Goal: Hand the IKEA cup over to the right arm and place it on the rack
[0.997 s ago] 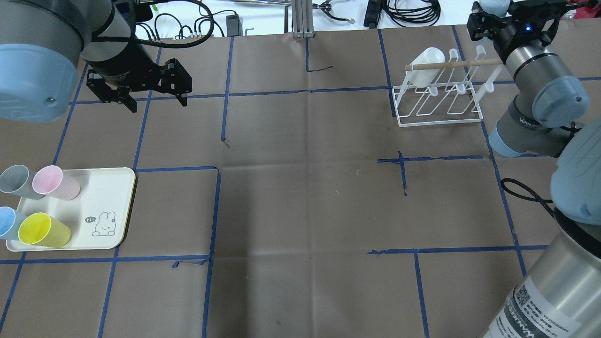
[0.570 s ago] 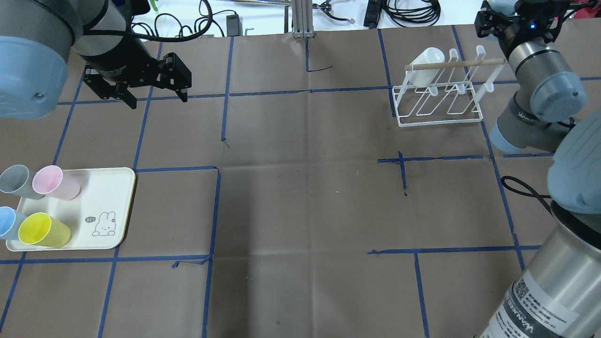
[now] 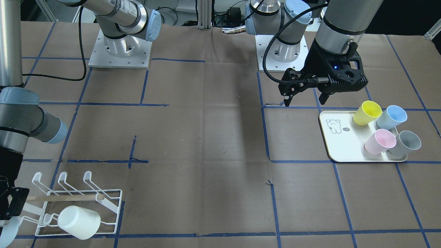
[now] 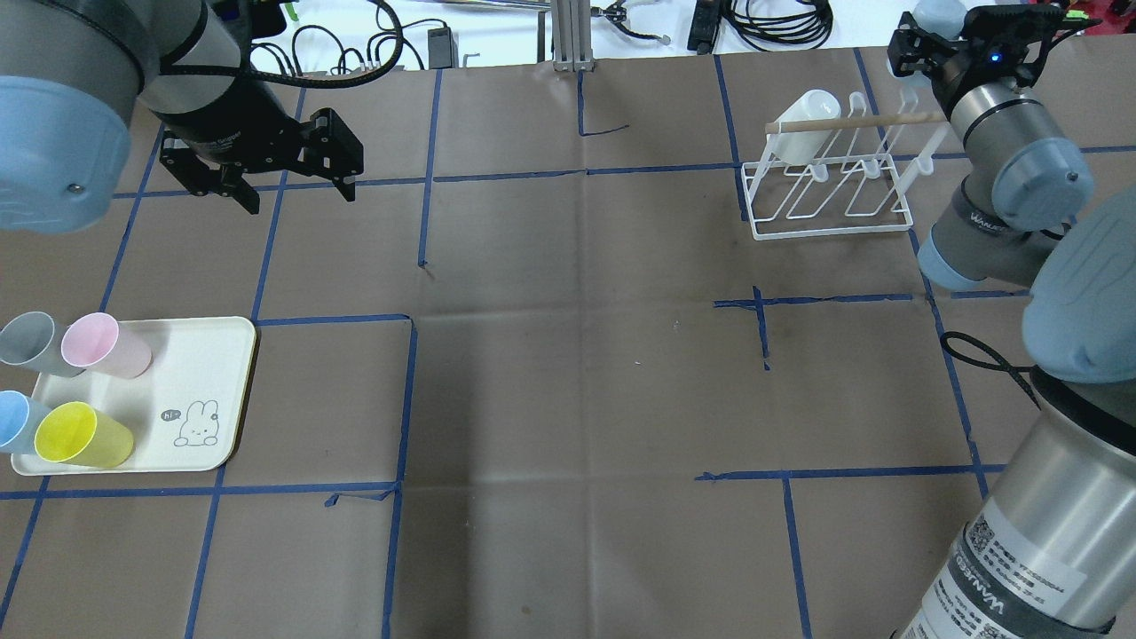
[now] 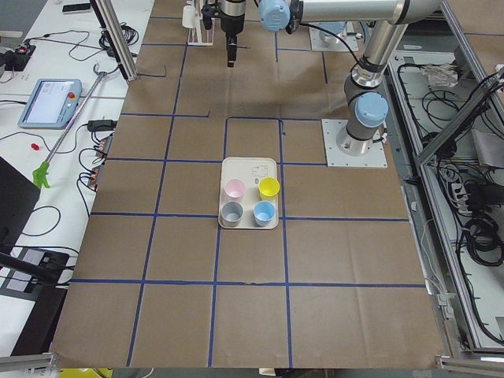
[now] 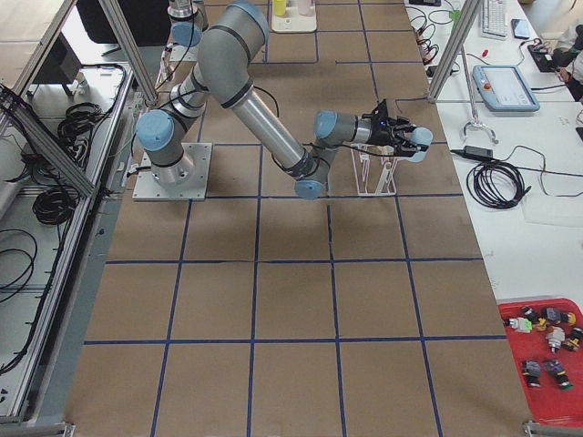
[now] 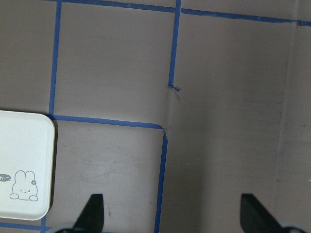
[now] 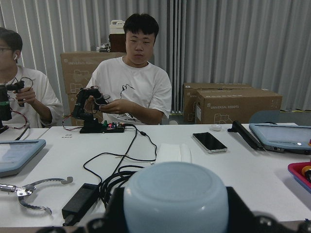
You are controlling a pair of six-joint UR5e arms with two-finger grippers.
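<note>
Tray (image 4: 206, 359): four cups (image 4: 102, 344); rack (image 4: 832, 233): white cup (image 4: 803, 124); right jaws pinch pale-blue cup (image 8: 175, 199); left jaws spread.

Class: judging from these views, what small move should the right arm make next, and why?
Probably swing the pale blue cup over a free prong: the right gripper holds it beside the rack, where only a white cup sits.

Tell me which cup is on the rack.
The white cup, tipped on the rack; yellow, blue, pink and grey cups sit on the tray.
</note>
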